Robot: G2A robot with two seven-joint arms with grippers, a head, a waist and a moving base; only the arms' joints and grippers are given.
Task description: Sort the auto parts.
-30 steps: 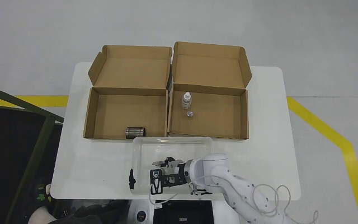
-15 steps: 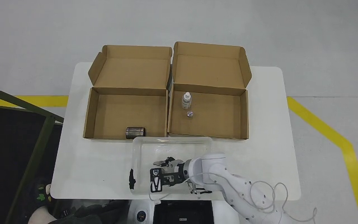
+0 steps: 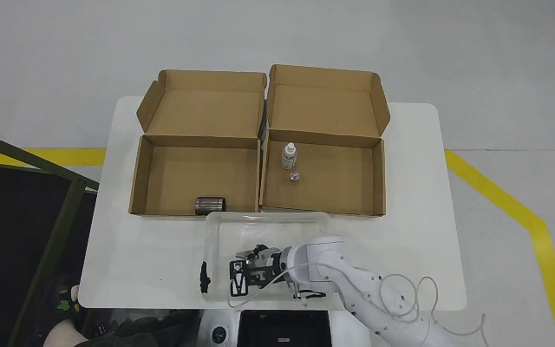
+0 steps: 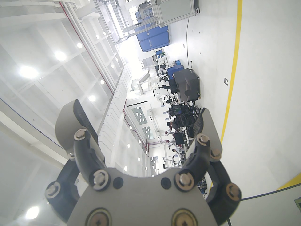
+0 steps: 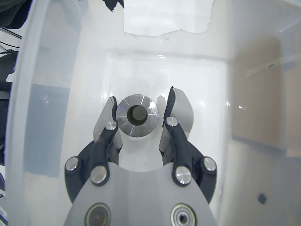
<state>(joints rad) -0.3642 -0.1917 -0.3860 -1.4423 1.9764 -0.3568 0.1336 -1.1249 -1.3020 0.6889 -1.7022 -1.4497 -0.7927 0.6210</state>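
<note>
While its fingers [image 5: 104, 118] stand narrowly parted, the right gripper [image 5: 143, 101] straddles a shiny metal bushing [image 5: 138, 115], round with a dark centre bore, one finger touching it, on the floor of the clear plastic bin [image 5: 254, 36].

A white table [image 3: 416, 156] stood on a pale grey floor [image 3: 87, 43], with a yellow line [image 3: 490, 186] running across the floor beside it. The left wrist view took in a hall with bright ceiling lights [image 4: 28, 71], blue cabinets [image 4: 154, 37] and a yellow floor stripe [image 4: 235, 55].
</note>
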